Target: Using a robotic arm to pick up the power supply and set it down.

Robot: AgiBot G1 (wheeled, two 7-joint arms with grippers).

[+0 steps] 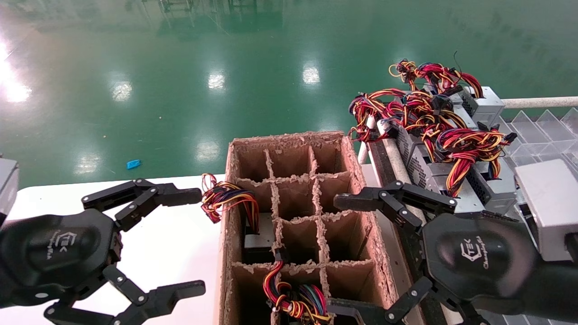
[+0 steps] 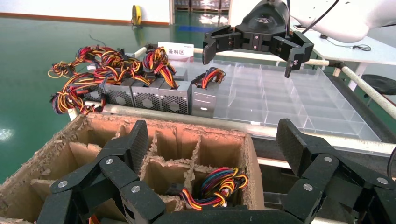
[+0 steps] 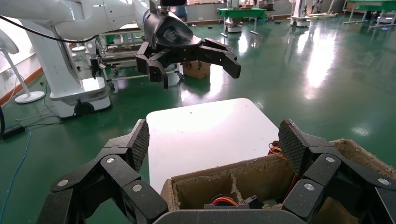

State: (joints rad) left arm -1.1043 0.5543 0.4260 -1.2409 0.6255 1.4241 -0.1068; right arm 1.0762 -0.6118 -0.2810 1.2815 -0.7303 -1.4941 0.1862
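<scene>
A brown cardboard box [image 1: 361, 180] with divider cells stands between my two grippers. One power supply [image 1: 259, 234] sits in a left-column cell, its purple, blue, red and yellow wires [image 1: 226, 198] spilling over the box's left wall. A second bundle with purple and blue wires [image 1: 295, 300] [image 2: 219, 186] lies in the nearest row, its body hidden. My left gripper [image 1: 198, 241] [image 2: 212, 140] hangs open over the white table, left of the box. My right gripper [image 1: 336, 257] [image 3: 215, 140] is open at the box's right wall. Neither holds anything.
Several grey supplies with red, yellow and orange wires [image 1: 451, 135] [image 2: 140, 93] line a rack right of the box. A clear divided tray [image 1: 542, 131] [image 2: 280, 98] lies to the right of them. The white table [image 1: 180, 234] [image 3: 205, 130] extends left; green floor lies beyond.
</scene>
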